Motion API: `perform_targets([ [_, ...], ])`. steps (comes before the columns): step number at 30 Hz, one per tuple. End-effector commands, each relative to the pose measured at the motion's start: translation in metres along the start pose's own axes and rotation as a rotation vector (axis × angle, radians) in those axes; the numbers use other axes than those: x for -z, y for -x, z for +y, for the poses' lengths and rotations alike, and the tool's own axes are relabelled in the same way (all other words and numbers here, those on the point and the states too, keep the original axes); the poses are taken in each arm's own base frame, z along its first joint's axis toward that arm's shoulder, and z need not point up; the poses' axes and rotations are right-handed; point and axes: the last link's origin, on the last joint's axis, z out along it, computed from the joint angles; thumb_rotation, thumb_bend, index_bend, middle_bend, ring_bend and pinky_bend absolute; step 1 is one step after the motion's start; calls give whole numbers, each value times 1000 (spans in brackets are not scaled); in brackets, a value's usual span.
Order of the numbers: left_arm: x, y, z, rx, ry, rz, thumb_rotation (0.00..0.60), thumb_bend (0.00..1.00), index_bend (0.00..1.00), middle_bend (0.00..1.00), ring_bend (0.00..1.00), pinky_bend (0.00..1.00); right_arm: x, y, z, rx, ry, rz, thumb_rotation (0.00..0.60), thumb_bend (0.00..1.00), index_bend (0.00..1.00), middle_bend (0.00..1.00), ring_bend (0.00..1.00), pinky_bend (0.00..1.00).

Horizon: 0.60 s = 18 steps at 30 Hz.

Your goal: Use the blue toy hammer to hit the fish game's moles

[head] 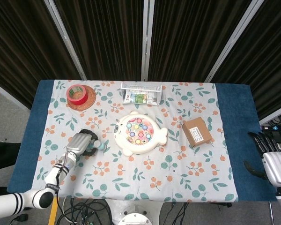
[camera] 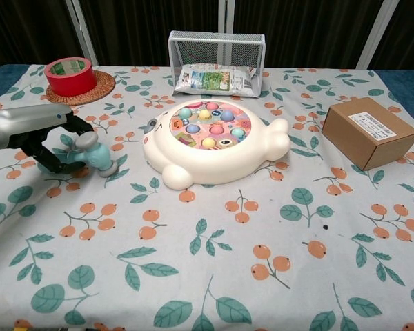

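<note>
Your blue toy hammer (camera: 90, 156) lies low over the bench (head: 234, 117), left of the fish game (camera: 214, 141), its grey-tipped head pointing toward the game but apart from it. Your left hand (camera: 38, 134) has its dark fingers curled around the handle; whether the hammer is lifted off the cloth cannot be told. The fish game sits at centre bench, its coloured moles (camera: 208, 124) grouped on the pink top face, with open cloth between it and the hammer.

Behind your left hand, a red tape roll (camera: 69, 74) rests on a woven coaster (camera: 96, 89), well apart from the hammer. Behind the game stands a wire basket (camera: 217, 45) with a printed packet (camera: 214, 78) lying in it. To the right of the game, a brown cardboard box (camera: 369, 131) sits near but not touching it.

Your right hand (head: 270, 157) hangs off the bench's right edge, fingers spread, holding nothing.
</note>
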Motion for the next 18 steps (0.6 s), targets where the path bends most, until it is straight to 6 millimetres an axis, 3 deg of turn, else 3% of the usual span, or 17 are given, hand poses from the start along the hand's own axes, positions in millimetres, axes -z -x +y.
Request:
perform_targets([
  [1, 0, 0, 0, 2, 0, -1, 600, 409, 479, 326, 187, 135, 0, 0, 0, 0, -1, 0, 600, 236, 25, 99, 0, 0],
  [10, 0, 0, 0, 18, 8, 34, 600, 450, 552, 386, 241, 167, 0, -1, -1, 2, -2, 3, 600, 236, 25, 99, 0, 0],
  [18, 4, -17, -1, -17, 85, 84, 600, 483, 573, 437, 275, 218, 4, -3, -2, 8, -3, 11, 600, 236, 26, 99, 0, 0],
])
